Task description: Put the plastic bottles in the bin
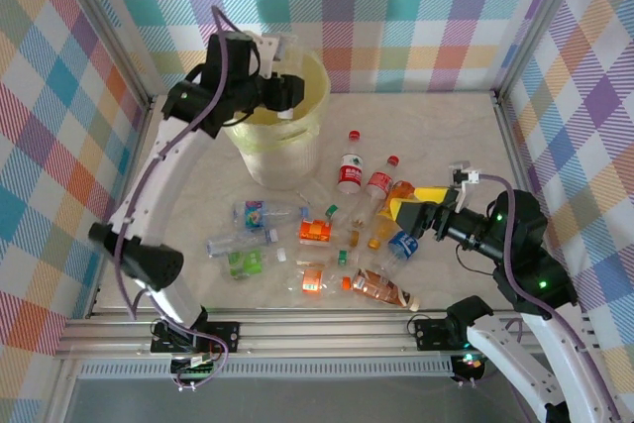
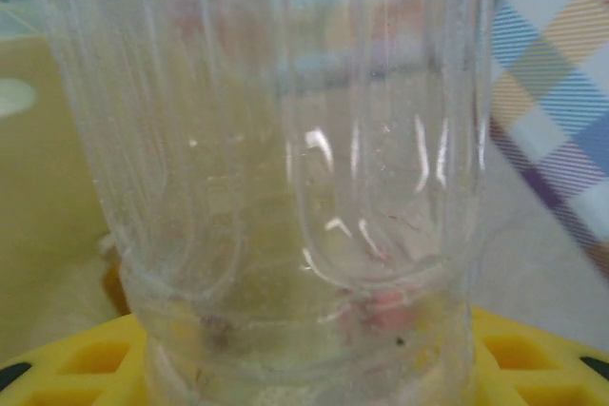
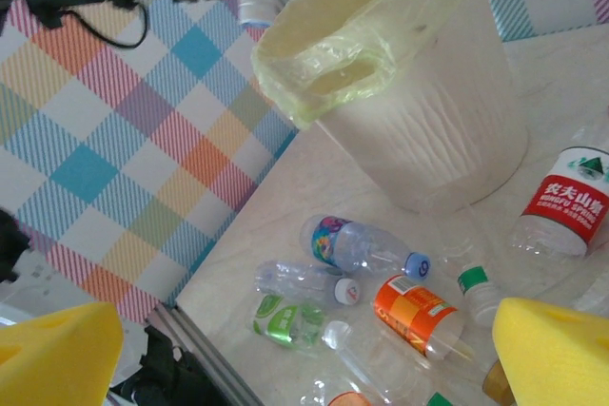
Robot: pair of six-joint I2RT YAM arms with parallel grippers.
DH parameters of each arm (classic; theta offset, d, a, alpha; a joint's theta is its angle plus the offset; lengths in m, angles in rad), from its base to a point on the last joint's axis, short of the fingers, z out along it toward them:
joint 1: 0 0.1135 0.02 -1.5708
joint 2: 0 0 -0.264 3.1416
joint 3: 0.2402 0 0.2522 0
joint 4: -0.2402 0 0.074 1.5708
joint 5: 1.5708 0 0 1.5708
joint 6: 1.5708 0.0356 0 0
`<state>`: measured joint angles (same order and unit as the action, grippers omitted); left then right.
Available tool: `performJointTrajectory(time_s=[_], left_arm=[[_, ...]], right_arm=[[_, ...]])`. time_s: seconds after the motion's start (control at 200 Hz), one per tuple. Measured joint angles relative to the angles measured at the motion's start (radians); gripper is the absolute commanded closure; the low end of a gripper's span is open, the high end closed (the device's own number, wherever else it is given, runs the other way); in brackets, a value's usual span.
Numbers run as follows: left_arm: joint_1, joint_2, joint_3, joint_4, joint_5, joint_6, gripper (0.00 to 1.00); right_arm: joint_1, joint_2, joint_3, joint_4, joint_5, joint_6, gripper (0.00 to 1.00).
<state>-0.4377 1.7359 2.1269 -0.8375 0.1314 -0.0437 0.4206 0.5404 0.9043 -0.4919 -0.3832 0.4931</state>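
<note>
One clear bottle [image 2: 304, 187] sits clamped in the left jaws, above the pale yellow bin [image 1: 282, 151]. Released off-centre, it could clip the rim and bounce out. Right jaws gape empty over the bottles [image 1: 349, 173] scattered on the worktop [image 1: 436, 136] beneath them.

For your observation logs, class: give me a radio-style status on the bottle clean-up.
Left hand shut on clear bottle, above bin. Right hand open over loose bottles. No obstruction seen.
</note>
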Motion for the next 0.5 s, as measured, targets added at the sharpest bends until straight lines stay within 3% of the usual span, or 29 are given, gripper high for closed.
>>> performJointTrajectory(time_s=[0.255, 0.5], left_arm=[[0.047, 0.202, 0.164, -0.071, -0.095, 0.095, 0.46], [0.061, 0.312, 0.229, -0.152, -0.098, 0.154, 0.46]], right_arm=[[0.0, 0.001, -0.001, -0.017, -0.024, -0.002, 0.0], [0.0, 0.019, 0.001, -0.056, -0.019, -0.009, 0.0]])
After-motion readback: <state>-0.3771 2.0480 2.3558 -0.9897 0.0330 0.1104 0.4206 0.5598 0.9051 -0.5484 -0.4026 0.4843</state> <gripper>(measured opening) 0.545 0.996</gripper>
